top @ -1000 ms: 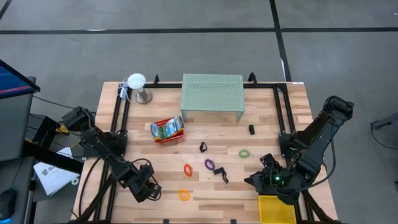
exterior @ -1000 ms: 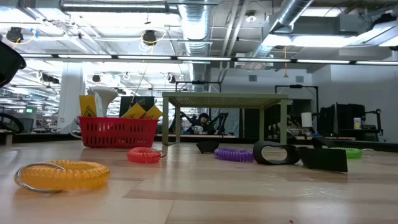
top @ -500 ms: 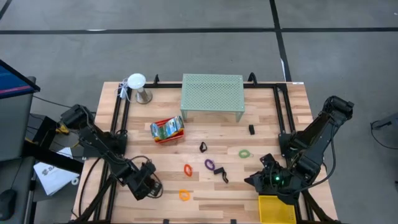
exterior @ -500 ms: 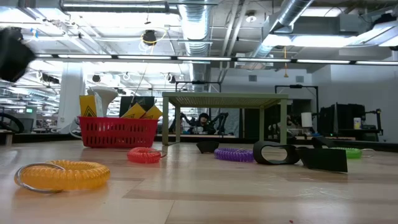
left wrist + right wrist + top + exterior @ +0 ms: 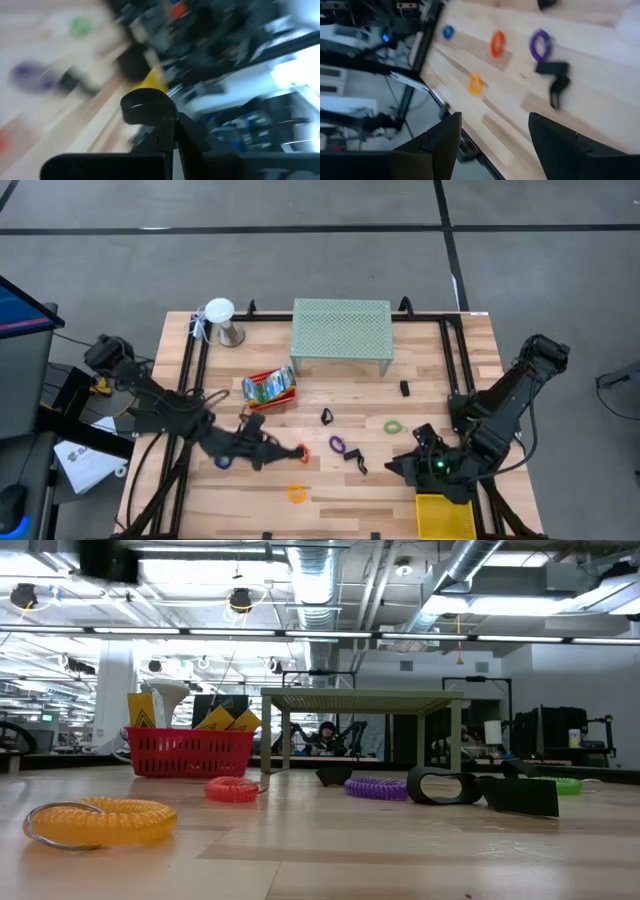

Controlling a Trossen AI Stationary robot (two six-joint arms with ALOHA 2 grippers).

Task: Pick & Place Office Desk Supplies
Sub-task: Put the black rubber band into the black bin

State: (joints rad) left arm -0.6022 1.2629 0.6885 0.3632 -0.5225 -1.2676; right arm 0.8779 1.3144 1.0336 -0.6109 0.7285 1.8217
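My left gripper (image 5: 275, 448) hangs shut above the table's near left part, pointing almost level toward an orange loop (image 5: 300, 452); a small black ring shape (image 5: 147, 106) shows at its fingertips. A blue loop (image 5: 222, 462) lies on the wood behind it. A purple loop (image 5: 338, 445), a yellow loop (image 5: 297, 493), a green loop (image 5: 393, 425) and black clips (image 5: 355, 460) (image 5: 326, 416) (image 5: 405, 388) lie flat on the table. Crayon boxes stand in a red tray (image 5: 268, 388). My right gripper (image 5: 495, 117) hovers open at the near right, holding nothing. My left gripper is shut with a black ring shape (image 5: 147, 106) at the free ends of its fingers, lifted clear of the table. The wrist view is blurred: whether this is a held thing or part of the fingertips, I cannot tell.
A mint-green mesh shelf (image 5: 342, 335) stands at the far middle, and a white stand (image 5: 220, 320) at the far left. A yellow tray (image 5: 445, 515) sits at the near right edge. Black rails (image 5: 190, 370) run along both table sides.
My left gripper has risen from the near left of the table and swung toward the orange loop, tipping from pointing down to almost level. A blue loop now shows on the wood where it stood. The other things have kept still.
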